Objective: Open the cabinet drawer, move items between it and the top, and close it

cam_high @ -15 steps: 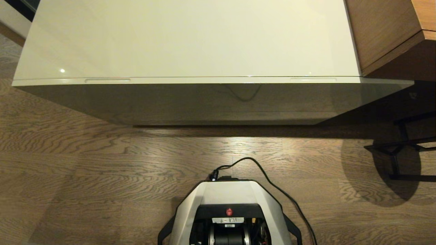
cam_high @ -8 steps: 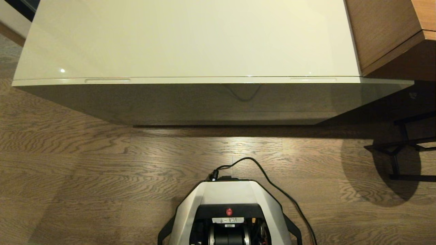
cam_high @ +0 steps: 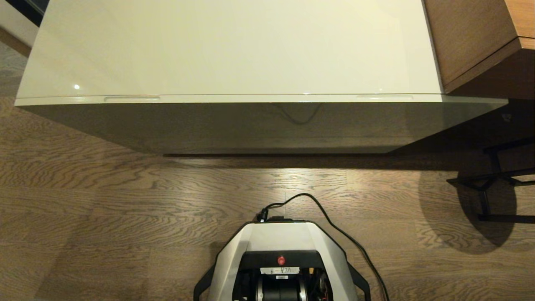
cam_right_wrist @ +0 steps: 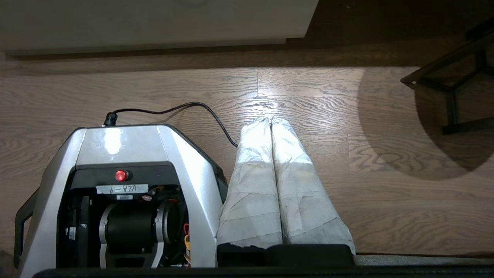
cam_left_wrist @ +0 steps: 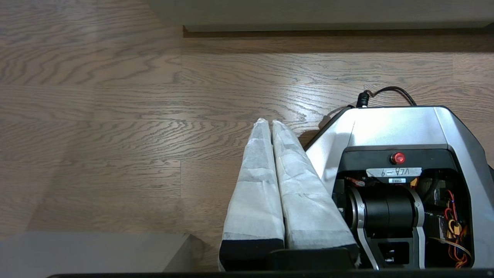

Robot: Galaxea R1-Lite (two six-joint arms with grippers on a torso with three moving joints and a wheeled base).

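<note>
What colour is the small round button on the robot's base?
Red; the button shows best in the left wrist view.

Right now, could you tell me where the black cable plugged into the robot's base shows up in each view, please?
Head view: cable curves from the base's front edge off to the lower right.
Left wrist view: only its plug end shows, above the base.
Right wrist view: it arcs from the base toward the shut right hand.
Shared landmark: the base's red button.
</note>
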